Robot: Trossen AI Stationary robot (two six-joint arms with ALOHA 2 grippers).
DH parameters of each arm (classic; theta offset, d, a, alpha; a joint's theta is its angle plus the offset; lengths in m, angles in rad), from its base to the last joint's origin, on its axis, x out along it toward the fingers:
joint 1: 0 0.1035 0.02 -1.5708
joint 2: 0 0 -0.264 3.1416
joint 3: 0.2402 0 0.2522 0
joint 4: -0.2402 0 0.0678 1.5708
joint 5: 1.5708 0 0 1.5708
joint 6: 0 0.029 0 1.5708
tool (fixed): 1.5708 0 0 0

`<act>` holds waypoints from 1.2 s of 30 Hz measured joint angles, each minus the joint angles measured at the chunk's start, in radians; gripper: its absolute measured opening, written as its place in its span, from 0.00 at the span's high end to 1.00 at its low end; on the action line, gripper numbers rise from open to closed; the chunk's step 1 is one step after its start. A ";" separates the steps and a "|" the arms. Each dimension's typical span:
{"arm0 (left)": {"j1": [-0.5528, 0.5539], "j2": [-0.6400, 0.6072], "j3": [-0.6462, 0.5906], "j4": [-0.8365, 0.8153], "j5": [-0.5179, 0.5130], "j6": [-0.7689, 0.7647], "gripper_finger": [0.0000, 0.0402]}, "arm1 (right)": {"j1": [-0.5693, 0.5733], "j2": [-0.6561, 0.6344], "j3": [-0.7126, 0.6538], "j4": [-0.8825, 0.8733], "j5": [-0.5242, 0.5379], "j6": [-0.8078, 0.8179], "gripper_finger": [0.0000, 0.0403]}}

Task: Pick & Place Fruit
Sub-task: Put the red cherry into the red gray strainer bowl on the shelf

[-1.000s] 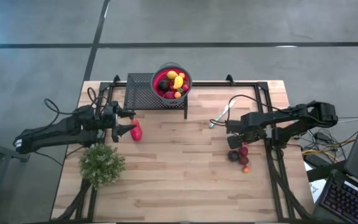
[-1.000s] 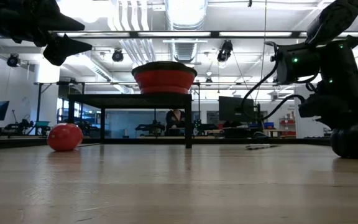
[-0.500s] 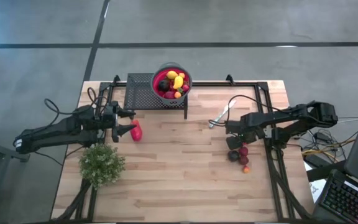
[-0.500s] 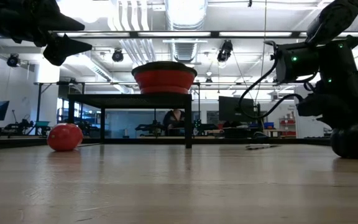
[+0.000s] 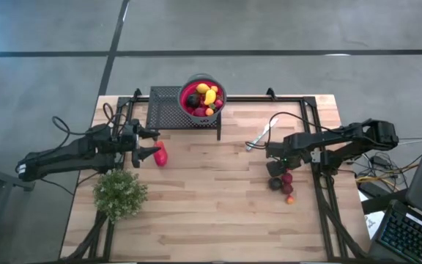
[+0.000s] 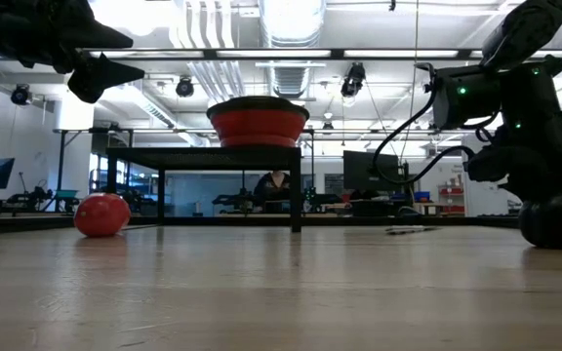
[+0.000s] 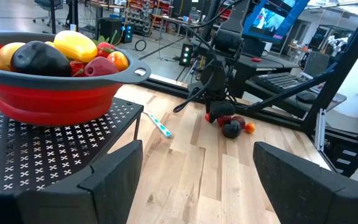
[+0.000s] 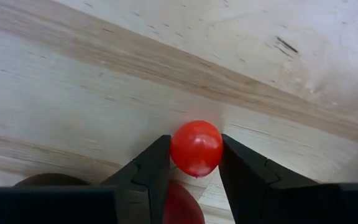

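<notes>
From above, your right tool [image 5: 275,168] sits low over the loose fruit [image 5: 282,182] on the table [image 5: 211,213]; the bowl [image 5: 202,95] on the rack [image 5: 168,107] already holds several.

At table height, the large red piece [image 6: 102,214] lies under your left tool [image 6: 100,73].

Left wrist: fingers [image 7: 114,177] spread wide, empty.

Right wrist: fingers [image 8: 151,165] clamp 1 red berry [image 8: 196,148]. I judge pickup underway.

We see a red bowl [image 5: 202,96] with a grey rim holding yellow, orange, red and dark maroon fruit [image 7: 74,45], a black mesh rack [image 5: 168,108], a pale wood-grain surface [image 5: 211,198], and a glossy red berry [image 8: 196,148].
</notes>
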 joint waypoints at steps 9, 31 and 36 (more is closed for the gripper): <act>0.000 0.000 0.000 0.000 0.000 0.000 0.22 | 0.000 -0.001 0.013 0.016 0.013 -0.022 0.72; 0.000 0.000 0.000 -0.001 0.000 0.000 0.22 | -0.115 -0.005 0.221 0.221 0.012 -0.317 0.69; 0.000 0.000 0.000 -0.001 0.000 0.000 0.22 | -0.135 -0.005 0.311 0.263 0.011 -0.406 0.71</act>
